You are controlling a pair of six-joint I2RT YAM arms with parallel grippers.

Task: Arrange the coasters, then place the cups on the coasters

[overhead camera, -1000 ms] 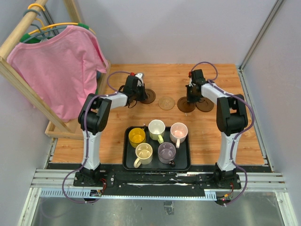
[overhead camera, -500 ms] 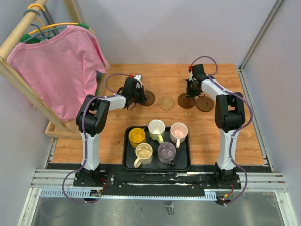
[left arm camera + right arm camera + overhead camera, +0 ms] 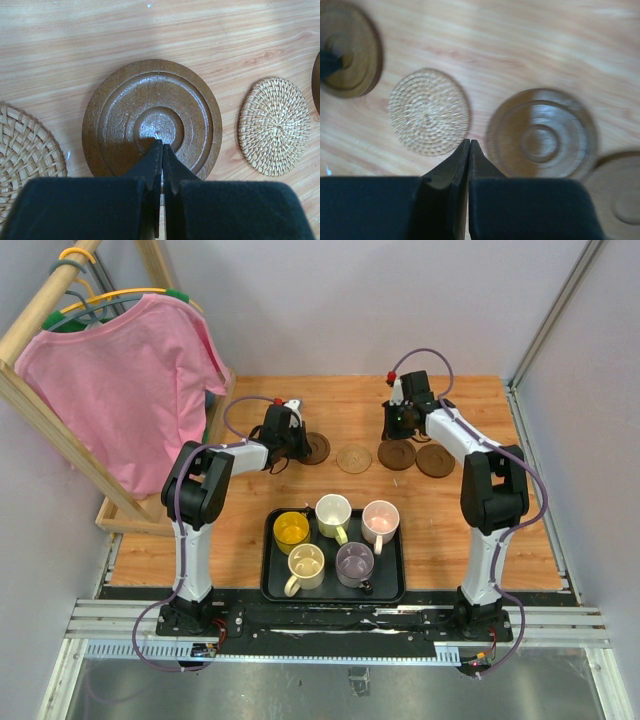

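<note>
**Near, 6 o'clock:** the black tray (image 3: 268, 580) on the table (image 3: 480, 540) carries all five cups (image 3: 306, 562). None is on a coaster.

**Beyond, toward 12 o'clock:** four coasters lie in a row. From the left these are the first dark coaster (image 3: 317, 447), a tan coaster (image 3: 353, 458), the second dark coaster (image 3: 397, 455) and, just beside it, the third dark coaster (image 3: 435, 460). The fifth coaster (image 3: 25, 150), also tan, lies at 9 o'clock of the first dark one.

**Left jaws:** fully closed and empty, with the tips at the centre of the first dark coaster.

**Right jaws:** closed and empty, over the gap between the tan and second dark coasters. They do not touch anything.

**Judgement:** arranging is in hand. We advise pressing straight down, sliding slowly, and leaving even gaps with room for the handles.
</note>
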